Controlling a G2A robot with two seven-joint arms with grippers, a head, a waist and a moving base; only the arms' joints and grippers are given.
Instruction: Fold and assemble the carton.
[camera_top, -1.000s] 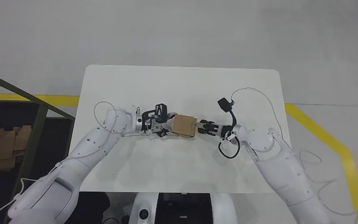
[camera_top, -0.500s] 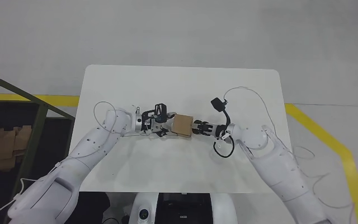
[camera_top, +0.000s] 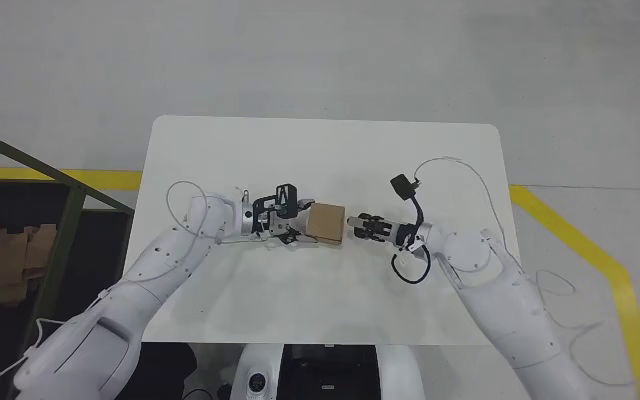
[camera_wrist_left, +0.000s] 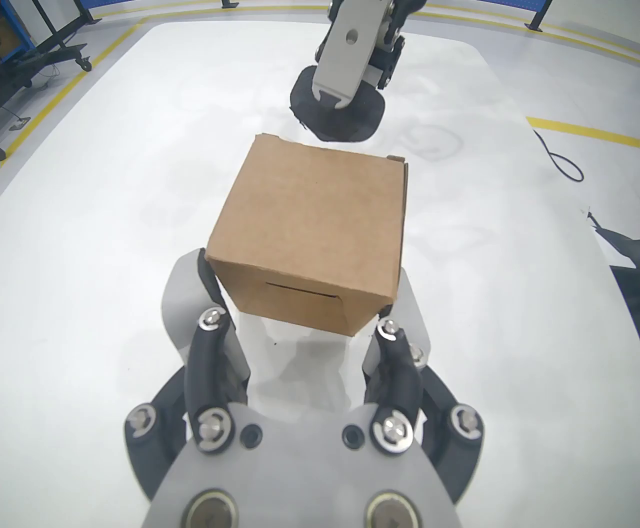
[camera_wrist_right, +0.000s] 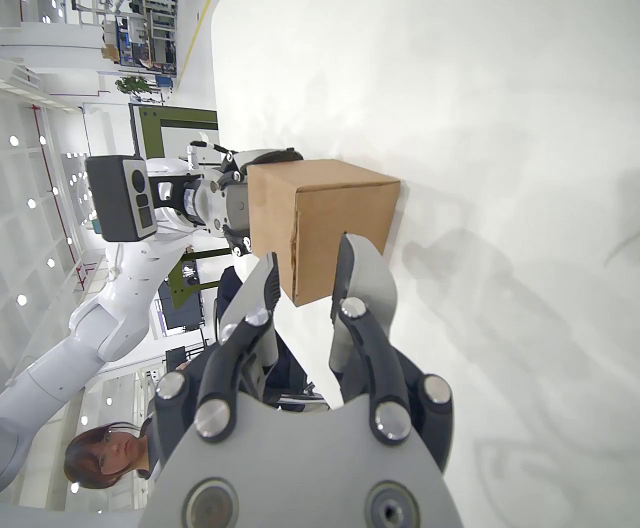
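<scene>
Easing its grip on one end of the carton (camera_top: 327, 222), our left claw (camera_wrist_left: 300, 274) steadies it above the worktop (camera_top: 400, 150). Our right claw (camera_wrist_right: 310, 251), slightly open and empty, sits just beside the carton's opposite end. Folding looks nearly finished; next we'd let go of the carton.

Robotics lab or industrial test hall, smooth grey floor (camera_top: 300, 60), yellow safety lines (camera_wrist_left: 580, 131) painted on it, plain white work table (camera_top: 200, 150), black wheeled stands (camera_wrist_left: 65, 50) alongside, rows of round ceiling lights (camera_wrist_right: 31, 203), green metal framing (camera_wrist_right: 172, 117), potted plant (camera_wrist_right: 131, 84).
</scene>
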